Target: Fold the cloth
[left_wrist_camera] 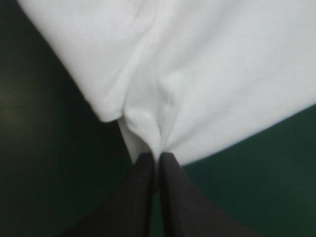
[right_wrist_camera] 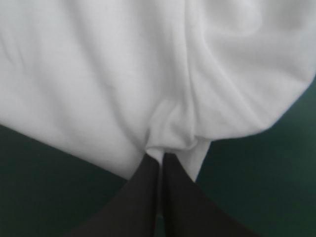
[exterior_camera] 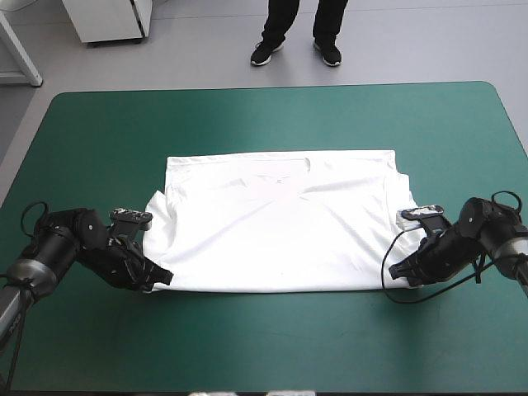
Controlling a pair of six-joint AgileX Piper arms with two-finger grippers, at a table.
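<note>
Black fingers point(left_wrist_camera: 140, 197) of the left pincer point(left_wrist_camera: 157, 157) were pressed tight together, with a little fold of the white short-sleeved T-shirt point(exterior_camera: 280, 223) caught at their tips. The right pincer point(right_wrist_camera: 161, 157) was clenched the same way on its own pinch of white cloth. The shirt lay spread flat in the middle of the table point(exterior_camera: 264, 346) with the teal-green cover. Its neck hole was toward the far edge and its bottom hem toward the near edge. Each pincer held one near corner, the left one at the shirt's left and the right one at its right.

The step in hand looked like letting go of the near corners after laying the shirt flat. To do it well, both pincers should open before they lift, so the hem does not shift or twist.

The left sleeve point(exterior_camera: 155, 206) stuck out a bit past the shirt's side and could bunch up under a later fold. Nothing else lay on the shirt in the high view, and the green cover around it gave room to move.
</note>
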